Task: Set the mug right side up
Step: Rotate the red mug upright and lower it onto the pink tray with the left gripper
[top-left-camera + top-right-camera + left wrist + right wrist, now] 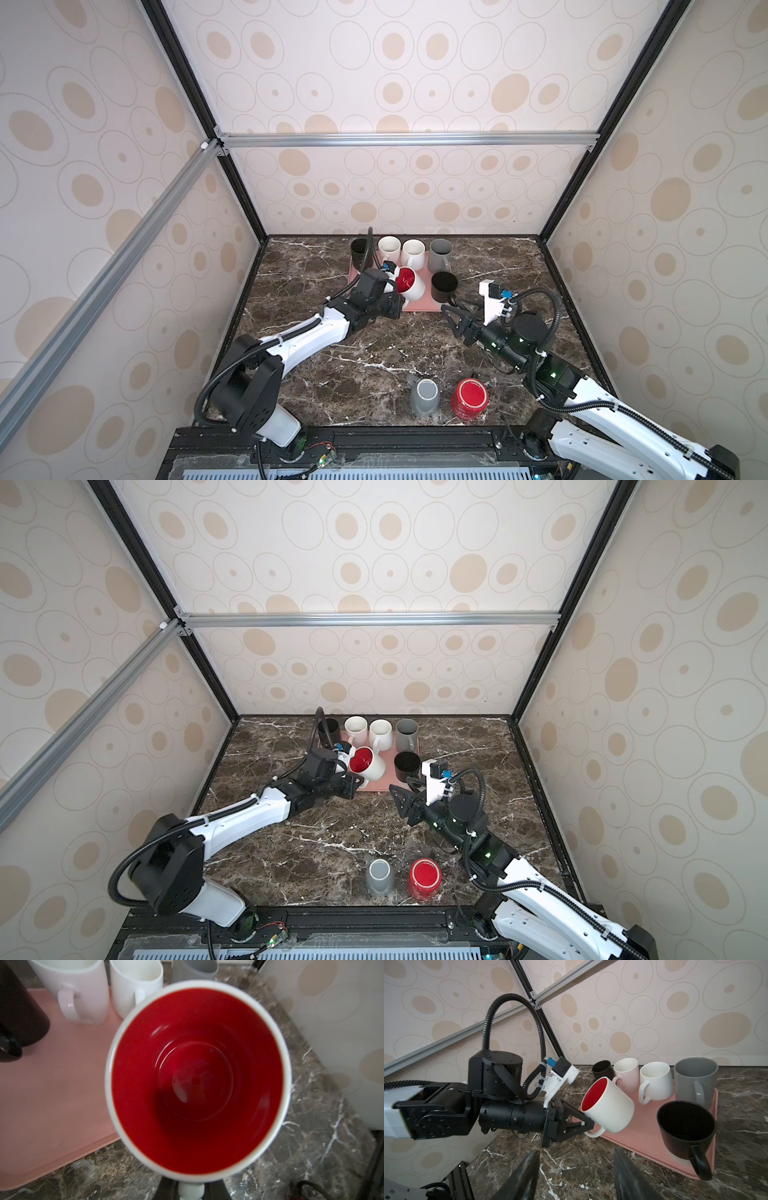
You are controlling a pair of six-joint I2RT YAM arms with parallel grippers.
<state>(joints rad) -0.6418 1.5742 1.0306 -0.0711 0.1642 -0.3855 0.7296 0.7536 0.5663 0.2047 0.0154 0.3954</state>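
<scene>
Marble-patterned counter (pixel 332 340), dark brown with white veins, carrying one pink tray (pixel 643 1138).

Items beyond the left gripper (pixel 586 1126): a row of four upright mugs, namely the far black mug (pixel 358 251), pale pink mug (pixel 389 249), plain white mug (pixel 413 252) and tall grey mug (pixel 440 253).

Item just beside the right gripper (pixel 453 320): wide black mug (pixel 685 1128), upright at the tray's corner, handle turned toward that gripper.

Items well behind both grippers, near the counter's front edge: small grey mug (pixel 426 397) and red mug (pixel 469 399), side by side, each bottom up.

Task item: red-lined white mug (pixel 608 1105). It is tilted over the tray's near edge, mouth facing up and back along the left arm, between the back row and the wide black mug. The left gripper is clenched on its handle, which sits at the mug's lower side.

Right gripper: fingers (pixel 525 1176) spread apart, nothing between them, high over bare counter, pointing at the tilted mug from the other side and apart from it.
</scene>
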